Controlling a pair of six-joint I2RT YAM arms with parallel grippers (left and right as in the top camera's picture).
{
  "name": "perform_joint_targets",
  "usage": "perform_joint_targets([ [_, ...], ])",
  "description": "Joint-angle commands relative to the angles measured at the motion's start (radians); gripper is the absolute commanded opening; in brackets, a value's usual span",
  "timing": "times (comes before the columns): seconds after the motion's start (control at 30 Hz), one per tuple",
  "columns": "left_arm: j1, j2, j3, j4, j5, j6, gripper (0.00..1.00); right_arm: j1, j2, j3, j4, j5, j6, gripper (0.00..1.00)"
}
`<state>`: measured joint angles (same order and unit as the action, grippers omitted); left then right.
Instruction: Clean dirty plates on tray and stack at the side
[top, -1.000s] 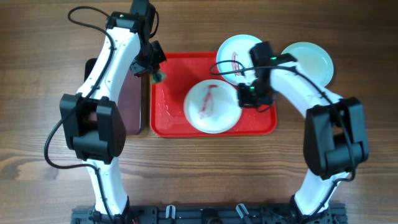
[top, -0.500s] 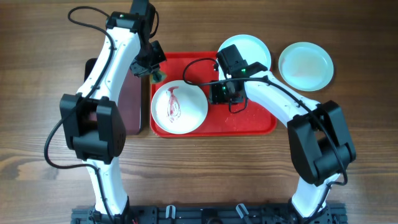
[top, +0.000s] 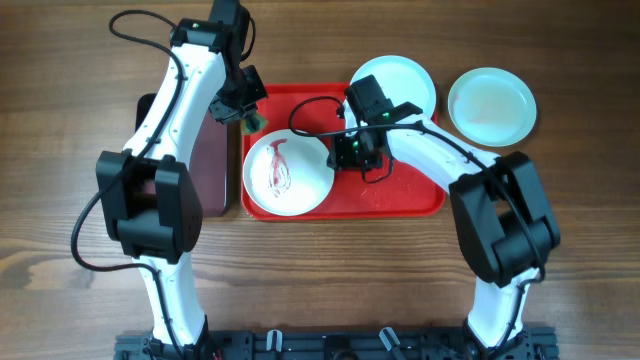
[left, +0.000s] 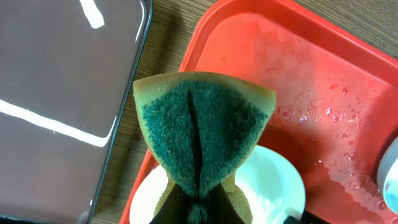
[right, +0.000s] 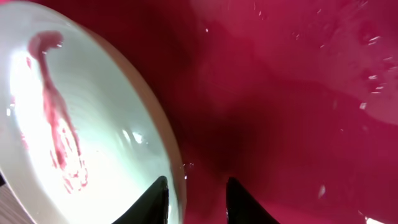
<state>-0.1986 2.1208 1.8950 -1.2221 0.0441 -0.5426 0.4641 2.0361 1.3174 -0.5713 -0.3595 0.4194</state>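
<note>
Right gripper (right: 198, 183): narrow gap around plate (right: 93, 124) rim at 3 o'clock, likely steadying it.
Left gripper (left: 198, 213): pinches sponge (left: 202, 134), ready to scrub.

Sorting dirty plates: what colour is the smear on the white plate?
Dark red smear; right wrist view shows it best.

A robot test bench of the lab kind is shown. A left arm (top: 175, 100) and a right arm (top: 440, 150), both white with black joints, are mounted on a black rail (top: 330, 345) along the bottom edge of the overhead view. A wood-grain tabletop (top: 60, 300) is laid out as a dish-cleaning set-up: a red tray (top: 395, 198) flecked with water drops is placed at the centre, a dark tray (top: 212, 170) just left of it, and three small plates (top: 305, 190) on and beside the red tray, one smeared with red sauce. A green-faced scouring sponge (left: 202, 130) is seen over the red tray's upper left corner.
</note>
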Motion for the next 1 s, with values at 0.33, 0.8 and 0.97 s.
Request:
perform_joint_targets([
  [0.33, -0.002, 0.005, 0.018, 0.008, 0.011, 0.019, 0.04, 0.041, 0.044, -0.002, 0.040, 0.067, 0.114, 0.04],
  [0.8, -0.064, 0.005, -0.140, 0.057, 0.014, 0.103, 0.04, -0.003, 0.044, -0.001, 0.102, 0.087, 0.076, 0.04],
  [0.97, -0.080, 0.005, -0.253, 0.102, 0.079, 0.167, 0.04, -0.004, 0.044, -0.001, 0.107, 0.083, 0.072, 0.04],
])
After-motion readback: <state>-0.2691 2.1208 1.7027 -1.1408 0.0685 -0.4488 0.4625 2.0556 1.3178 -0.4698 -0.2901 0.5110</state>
